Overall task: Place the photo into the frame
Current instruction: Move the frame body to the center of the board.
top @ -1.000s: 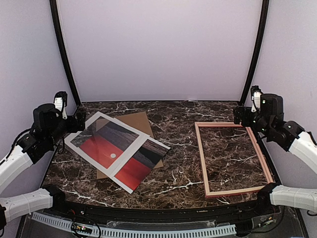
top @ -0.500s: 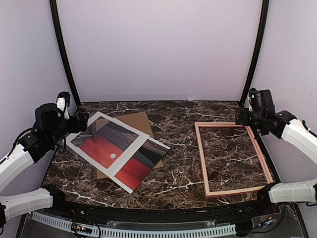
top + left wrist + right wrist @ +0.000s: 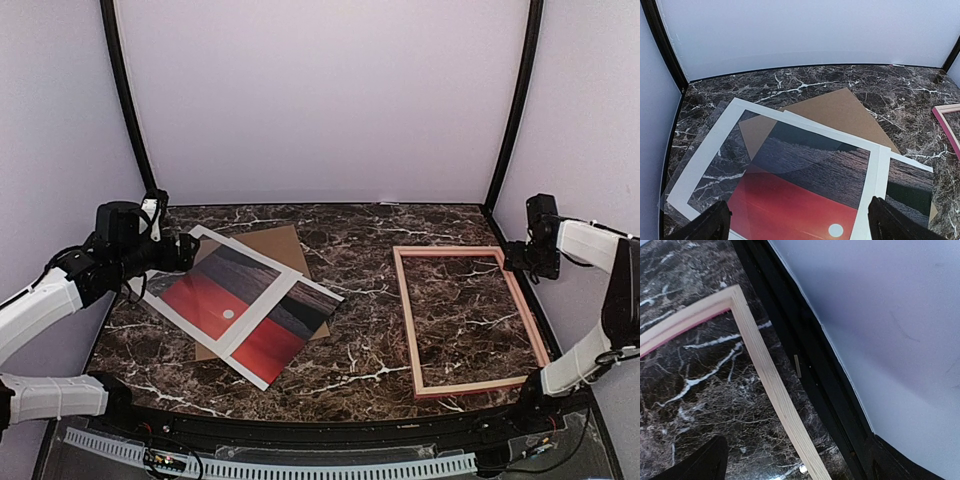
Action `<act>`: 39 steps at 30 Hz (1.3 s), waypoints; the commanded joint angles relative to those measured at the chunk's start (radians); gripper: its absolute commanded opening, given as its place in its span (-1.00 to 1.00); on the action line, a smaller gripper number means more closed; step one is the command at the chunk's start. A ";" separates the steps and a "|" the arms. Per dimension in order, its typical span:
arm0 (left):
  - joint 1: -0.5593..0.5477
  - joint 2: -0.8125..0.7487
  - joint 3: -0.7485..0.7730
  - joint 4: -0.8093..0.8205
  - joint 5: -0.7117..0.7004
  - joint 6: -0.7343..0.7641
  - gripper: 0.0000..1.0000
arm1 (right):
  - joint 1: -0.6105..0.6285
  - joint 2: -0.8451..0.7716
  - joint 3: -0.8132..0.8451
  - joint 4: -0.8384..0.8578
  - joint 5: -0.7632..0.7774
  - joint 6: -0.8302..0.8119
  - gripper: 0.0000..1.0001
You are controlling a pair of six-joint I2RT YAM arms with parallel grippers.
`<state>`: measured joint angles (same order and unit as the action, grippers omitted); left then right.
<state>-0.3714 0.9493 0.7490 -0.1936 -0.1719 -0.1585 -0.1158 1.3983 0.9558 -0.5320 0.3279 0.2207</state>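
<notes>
Left end effector (image 3: 178, 250) advanced toward the photo (image 3: 235, 310), right end effector (image 3: 527, 258) swung outward; both gape wide, empty; photo lies apart from the frame (image 3: 407, 320); insertion not begun.

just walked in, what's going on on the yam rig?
Nothing is held yet. The photo lies face up, skewed, on a brown backing board at the left of the table; the frame lies empty on the right. The left gripper hovers, fingers open, by the photo's far-left corner. The right gripper, also open, is by the frame's far-right corner.
</notes>
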 commanded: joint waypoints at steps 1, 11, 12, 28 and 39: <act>-0.004 -0.006 0.029 -0.015 0.051 -0.008 0.98 | -0.066 0.096 0.043 -0.008 -0.118 -0.028 0.86; -0.004 -0.007 0.031 -0.009 0.063 0.007 0.98 | -0.117 0.262 0.066 0.011 -0.251 -0.064 0.57; -0.004 -0.007 0.031 -0.010 0.061 0.010 0.98 | -0.117 0.273 0.066 0.013 -0.259 -0.066 0.48; -0.004 -0.004 0.033 -0.014 0.052 -0.012 0.98 | -0.078 0.335 0.079 0.048 -0.349 -0.057 -0.33; -0.004 0.085 0.097 -0.062 0.083 -0.071 0.98 | 0.008 0.512 0.255 0.108 -0.366 0.076 -0.63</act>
<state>-0.3714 0.9943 0.7925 -0.2100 -0.1066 -0.1951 -0.1337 1.8362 1.1435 -0.4793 -0.0128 0.1997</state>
